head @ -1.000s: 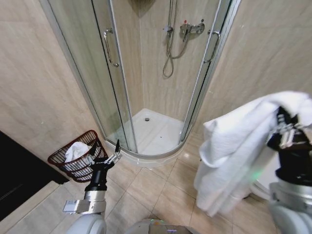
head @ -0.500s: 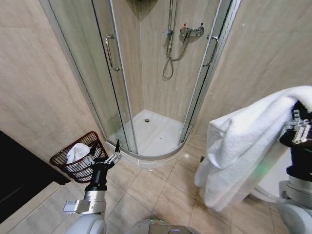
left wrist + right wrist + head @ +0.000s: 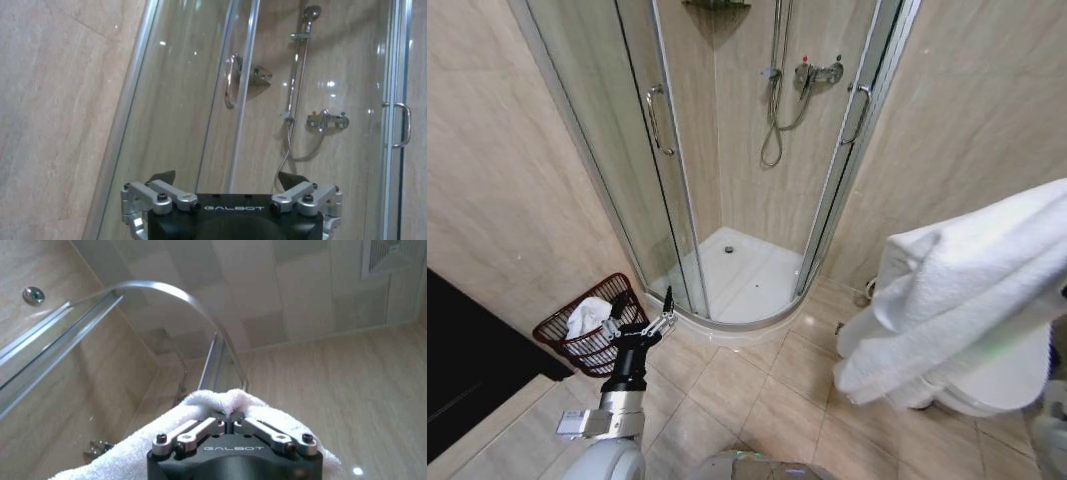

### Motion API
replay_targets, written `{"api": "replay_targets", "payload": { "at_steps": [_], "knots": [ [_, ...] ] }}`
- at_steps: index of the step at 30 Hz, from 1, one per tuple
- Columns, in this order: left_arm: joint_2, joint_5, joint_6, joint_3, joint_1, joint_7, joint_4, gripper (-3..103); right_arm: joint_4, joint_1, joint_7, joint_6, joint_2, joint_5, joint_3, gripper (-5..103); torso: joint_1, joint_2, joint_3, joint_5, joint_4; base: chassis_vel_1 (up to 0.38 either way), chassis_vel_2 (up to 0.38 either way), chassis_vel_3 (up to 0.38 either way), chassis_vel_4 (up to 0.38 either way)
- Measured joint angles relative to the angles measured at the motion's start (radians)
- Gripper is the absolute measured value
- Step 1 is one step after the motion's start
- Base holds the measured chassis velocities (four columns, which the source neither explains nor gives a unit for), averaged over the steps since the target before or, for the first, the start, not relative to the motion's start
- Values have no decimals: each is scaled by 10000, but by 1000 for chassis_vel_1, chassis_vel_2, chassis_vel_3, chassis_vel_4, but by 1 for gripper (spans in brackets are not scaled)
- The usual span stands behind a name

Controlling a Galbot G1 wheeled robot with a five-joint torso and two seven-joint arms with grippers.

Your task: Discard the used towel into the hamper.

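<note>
The used towel (image 3: 972,290) is white and thick. It hangs in folds at the right of the head view, running off the right edge. In the right wrist view my right gripper (image 3: 230,421) is shut on a pinch of the towel (image 3: 220,402), held up well below the ceiling. The hamper (image 3: 562,335) is a dark reddish-brown woven basket on the floor against the left wall, with a white cloth (image 3: 585,315) inside. My left gripper (image 3: 642,325) stands open just right of the hamper, empty. Its fingertips (image 3: 163,177) point at the shower glass.
A curved glass shower cubicle (image 3: 677,200) with a white tray fills the corner ahead. A white toilet (image 3: 992,385) sits under the towel at the right. A dark cabinet (image 3: 467,370) stands at the left. Tiled floor (image 3: 757,390) lies between.
The right arm has swung the towel outward to the right and higher, and its gripper has left the head view. The head camera shifted slightly. The left arm has stayed put.
</note>
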Motion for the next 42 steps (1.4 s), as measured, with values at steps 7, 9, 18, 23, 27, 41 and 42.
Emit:
{"api": "replay_targets", "payload": {
  "at_steps": [7, 9, 18, 23, 27, 41, 42],
  "knots": [
    [0, 0, 0, 0, 0, 0, 0, 100, -5, 64, 50, 24, -17, 26, -53, 2, 123, 288, 162, 1, 0, 0, 0, 0, 0],
    [0, 0, 0, 0, 0, 0, 0, 100, -7, 72, 80, 62, -30, 59, -79, 2, 178, 404, 225, 1, 0, 0, 0, 0, 0],
    [0, 0, 0, 0, 0, 0, 0, 100, -14, 97, 18, 130, -129, 321, -1, 2, 351, 810, 456, 1, 0, 0, 0, 0, 0],
    [0, 0, 0, 0, 0, 0, 0, 100, -14, 242, -8, 156, -91, 313, -73, 2, 452, 1047, 593, 0, 0, 0, 0, 0, 0],
    [0, 0, 0, 0, 0, 0, 0, 100, -15, 275, -22, 191, -14, 269, -155, 2, 524, 1219, 693, 0, 0, 0, 0, 0, 0],
    [0, 0, 0, 0, 0, 0, 0, 100, -17, 391, -110, 282, -92, 437, 16, 2, 785, 1845, 1060, 0, 0, 0, 0, 0, 0],
    [0, 0, 0, 0, 0, 0, 0, 100, -17, 388, -110, 276, -81, 445, 1, 2, 814, 1911, 1098, 1, 0, 0, 0, 0, 0]
  ]
}}
